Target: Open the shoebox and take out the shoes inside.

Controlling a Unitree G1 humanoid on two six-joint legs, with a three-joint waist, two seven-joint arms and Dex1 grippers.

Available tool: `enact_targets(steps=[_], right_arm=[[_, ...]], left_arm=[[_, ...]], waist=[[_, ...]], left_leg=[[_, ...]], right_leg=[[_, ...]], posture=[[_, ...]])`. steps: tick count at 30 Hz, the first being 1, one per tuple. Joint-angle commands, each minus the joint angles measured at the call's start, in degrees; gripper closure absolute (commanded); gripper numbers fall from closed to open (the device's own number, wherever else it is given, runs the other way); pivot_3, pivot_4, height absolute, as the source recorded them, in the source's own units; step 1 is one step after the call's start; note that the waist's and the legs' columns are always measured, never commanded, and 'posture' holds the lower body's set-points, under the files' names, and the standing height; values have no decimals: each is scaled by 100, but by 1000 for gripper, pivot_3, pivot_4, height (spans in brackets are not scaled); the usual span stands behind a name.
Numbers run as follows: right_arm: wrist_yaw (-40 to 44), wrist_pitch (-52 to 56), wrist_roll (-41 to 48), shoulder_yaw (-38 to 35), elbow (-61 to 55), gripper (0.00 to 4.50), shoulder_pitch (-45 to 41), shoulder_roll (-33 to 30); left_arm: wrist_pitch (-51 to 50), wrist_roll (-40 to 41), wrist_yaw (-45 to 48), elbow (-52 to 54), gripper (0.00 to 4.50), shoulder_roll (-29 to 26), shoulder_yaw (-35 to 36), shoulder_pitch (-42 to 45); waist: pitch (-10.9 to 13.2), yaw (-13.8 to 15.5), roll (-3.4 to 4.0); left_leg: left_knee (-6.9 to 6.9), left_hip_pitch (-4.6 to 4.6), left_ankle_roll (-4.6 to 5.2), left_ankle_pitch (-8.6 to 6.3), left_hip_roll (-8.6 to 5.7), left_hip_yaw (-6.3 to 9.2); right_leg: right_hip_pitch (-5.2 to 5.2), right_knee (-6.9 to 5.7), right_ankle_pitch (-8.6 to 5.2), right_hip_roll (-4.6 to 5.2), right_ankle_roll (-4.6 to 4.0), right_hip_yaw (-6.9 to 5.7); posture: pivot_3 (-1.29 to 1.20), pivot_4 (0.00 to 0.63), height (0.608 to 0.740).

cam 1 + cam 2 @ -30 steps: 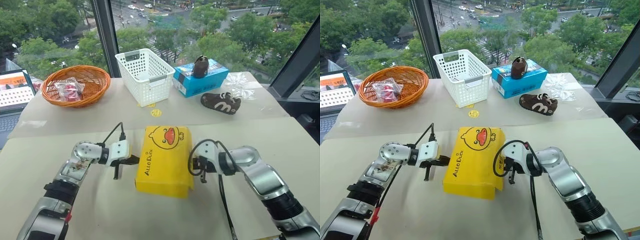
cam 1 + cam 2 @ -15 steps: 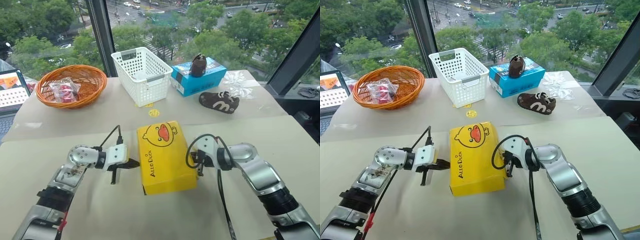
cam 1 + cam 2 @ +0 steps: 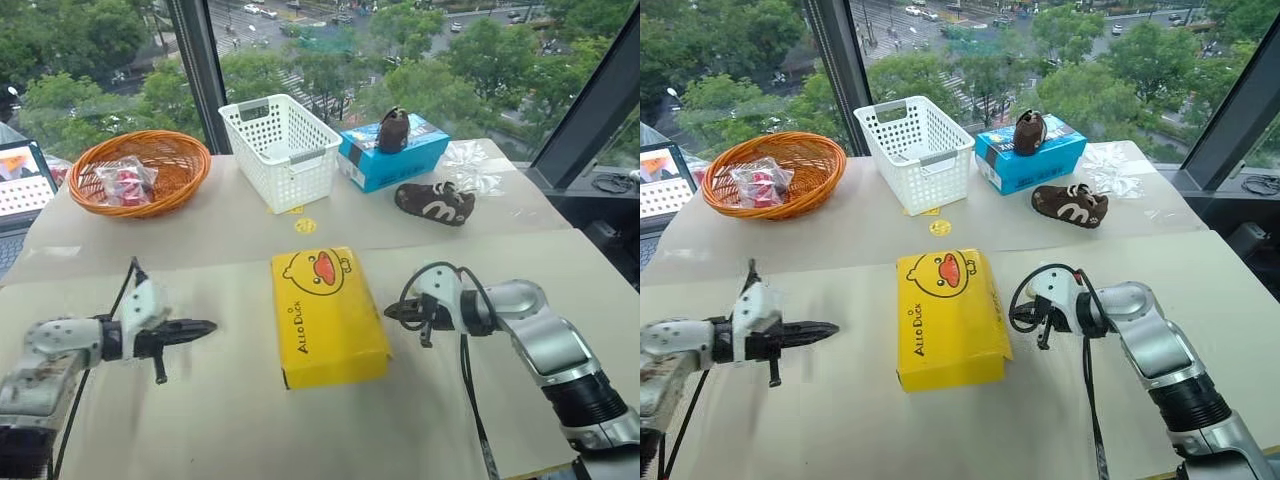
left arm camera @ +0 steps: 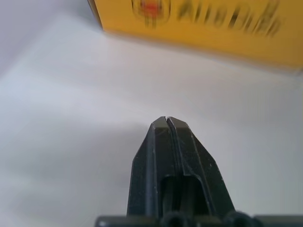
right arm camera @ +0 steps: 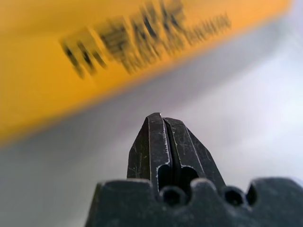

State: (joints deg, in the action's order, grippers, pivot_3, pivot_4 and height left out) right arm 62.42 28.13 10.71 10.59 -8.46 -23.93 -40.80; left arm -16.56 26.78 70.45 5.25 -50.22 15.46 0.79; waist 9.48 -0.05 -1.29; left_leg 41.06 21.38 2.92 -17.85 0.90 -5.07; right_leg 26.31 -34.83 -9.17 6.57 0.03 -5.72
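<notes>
The shoebox (image 3: 325, 315) lies flat and closed in the middle of the near table, its yellow lid with the duck face up. The shoes are in view. My left gripper (image 3: 207, 326) is shut and empty, well off the box's left side, pointing toward it. In the left wrist view its closed fingertips (image 4: 166, 119) hover over bare table with the box's edge (image 4: 199, 28) beyond. My right gripper (image 3: 391, 313) is shut and empty, a short gap from the box's right side. The right wrist view shows its tips (image 5: 159, 116) facing the yellow side (image 5: 71, 56).
On the far table stand an orange wicker basket (image 3: 140, 170) with a packet, a white plastic basket (image 3: 283, 145), and a blue box (image 3: 390, 160) with a brown shoe (image 3: 393, 130) on it. Another brown shoe (image 3: 433, 202) lies nearby. A laptop (image 3: 20, 185) sits far left.
My left gripper has drawn back to the left, away from the box's left side. The right gripper has parted slightly from the box's right side. The box now lies straighter.
</notes>
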Motion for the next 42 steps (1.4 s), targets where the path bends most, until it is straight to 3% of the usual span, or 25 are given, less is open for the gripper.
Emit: enact_targets(steps=[1, 4, 14, 19, 24, 32, 42], right_arm=[[131, 121, 423, -193, -123, 4419, -129, 102], [113, 131, 492, -171, 31, 4419, -238, 203], [243, 80, 591, -151, 648, 4419, -670, 358], [408, -250, 269, 78, 1058, 4419, -643, 188], [541, -377, 214, 108, 1273, 4419, -701, 176], [638, -442, 228, 59, 1289, 4419, -639, 171], [648, -582, 166, 187, 1606, 4419, -685, 410]], left_arm=[[-1050, 1090, 38, 737, 4500, -170, 852, -558], [-1589, 1644, 201, 1170, 4500, -243, 1338, -1164], [-1388, 1431, 179, 1634, 4500, -104, 1727, -2251], [-86, 726, -429, 1879, 4500, 766, 1511, -2165], [479, 698, -538, 2528, 4500, 1358, 1327, -2613], [669, 849, -330, 2665, 4500, 1416, 1441, -3267], [1285, 620, -295, 2454, 4500, 1757, 1311, -3868]], waist=[[0, 0, 0], [6, -19, -3], [9, 9, 0], [9, 43, -1], [8, 51, -3], [8, 65, -3], [8, 65, -3]], left_leg=[[-1, 0, 0, 0, 1, 0], [-3, -1, -6, -1, 4, -3], [-6, -8, -17, 3, 2, -1], [-10, -8, -13, 0, -2, -4], [-10, -4, -7, -8, -1, -11], [-8, -3, -4, -10, 3, -10], [-8, -3, 0, -12, 3, -11]], right_leg=[[0, 2, 0, -1, 0, 0], [2, 1, 0, -3, -1, 4], [2, -5, -7, -9, -12, 3], [1, 3, -4, -4, -15, 7], [0, 15, 21, -7, -53, 9], [-1, 22, -3, -13, -14, 6], [-1, 24, -12, -13, -26, 6]], posture=[[0, 150, 731], [0, 150, 731], [0, 150, 731], [0, 150, 731], [0, 150, 731], [0, 150, 731], [0, 150, 731]])
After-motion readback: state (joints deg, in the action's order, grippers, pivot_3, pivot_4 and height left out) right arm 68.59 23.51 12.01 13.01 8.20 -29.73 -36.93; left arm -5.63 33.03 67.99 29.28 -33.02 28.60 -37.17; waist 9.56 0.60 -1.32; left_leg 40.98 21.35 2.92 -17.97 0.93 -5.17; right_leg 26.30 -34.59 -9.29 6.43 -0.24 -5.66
